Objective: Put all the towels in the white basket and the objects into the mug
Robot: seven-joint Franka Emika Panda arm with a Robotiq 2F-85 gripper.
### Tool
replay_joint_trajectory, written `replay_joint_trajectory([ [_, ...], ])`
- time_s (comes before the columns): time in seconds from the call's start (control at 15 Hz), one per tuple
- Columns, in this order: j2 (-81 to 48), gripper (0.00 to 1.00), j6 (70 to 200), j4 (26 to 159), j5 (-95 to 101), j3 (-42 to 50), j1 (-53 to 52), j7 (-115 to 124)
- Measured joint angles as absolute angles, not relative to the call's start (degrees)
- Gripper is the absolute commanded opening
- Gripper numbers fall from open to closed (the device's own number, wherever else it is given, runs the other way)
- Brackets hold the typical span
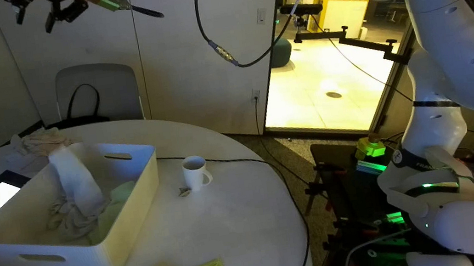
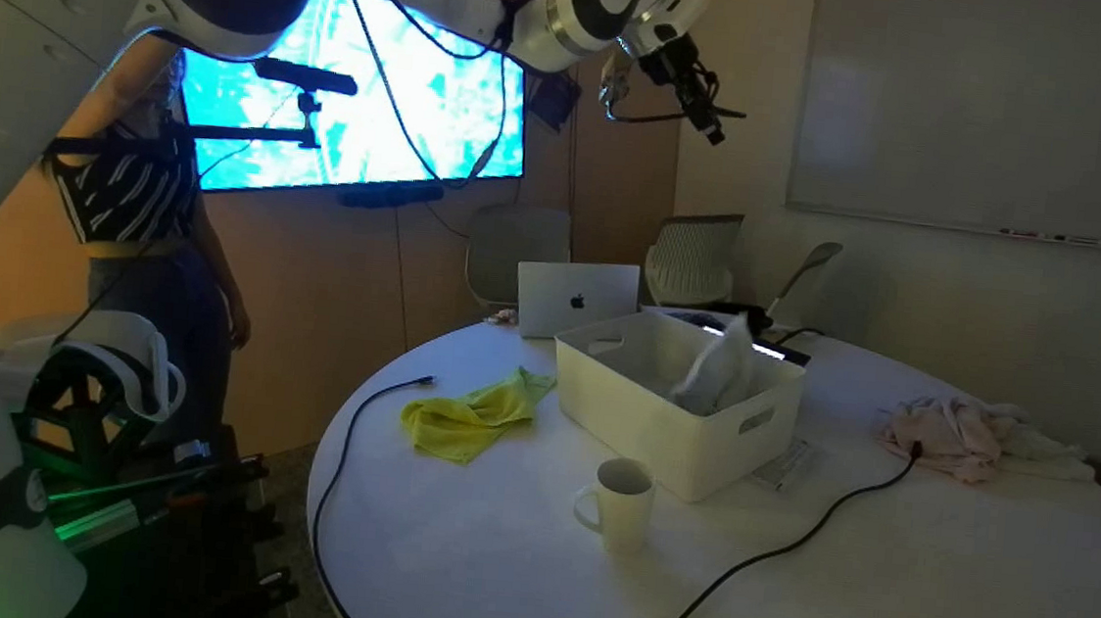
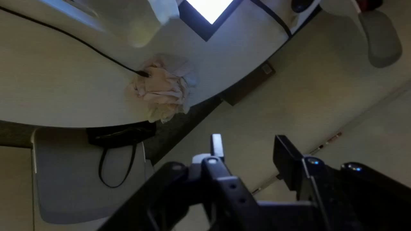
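I'm standing in what looks like an office meeting room: a whiteboard point(image 2: 999, 109) with pens point(image 2: 1018, 233) on its ledge hangs on a wall, and a big screen point(image 2: 449, 95) glows on another. At least 2 chairs point(image 2: 697, 262) stand near a round white table point(image 1: 231, 226), where a laptop point(image 2: 546, 304) sits open. Past a dark frame point(image 1: 320, 132) shows a brightly lit floor point(image 1: 317, 112).

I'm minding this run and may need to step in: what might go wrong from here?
The black cable's end lies on the pinkish towels, so lifting them might drag it along. Those towels lie at the edge of the table; a nudge could drop them. The white towel rises past the rim of the white basket and may slip out.
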State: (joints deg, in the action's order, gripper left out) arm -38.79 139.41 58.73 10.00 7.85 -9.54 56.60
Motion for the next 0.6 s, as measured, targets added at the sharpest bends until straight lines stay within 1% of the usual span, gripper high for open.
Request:
replay_joint_trajectory([
  [0.07,-39.0,0.87,137.6,58.5,10.0,7.8,-9.5,55.8],
  [0.2,-39.1,0.99,133.9,58.4,10.0,7.8,-9.4,53.9],
  [0.6,-38.6,1.00,123.9,62.2,10.0,7.4,-9.2,45.1],
])
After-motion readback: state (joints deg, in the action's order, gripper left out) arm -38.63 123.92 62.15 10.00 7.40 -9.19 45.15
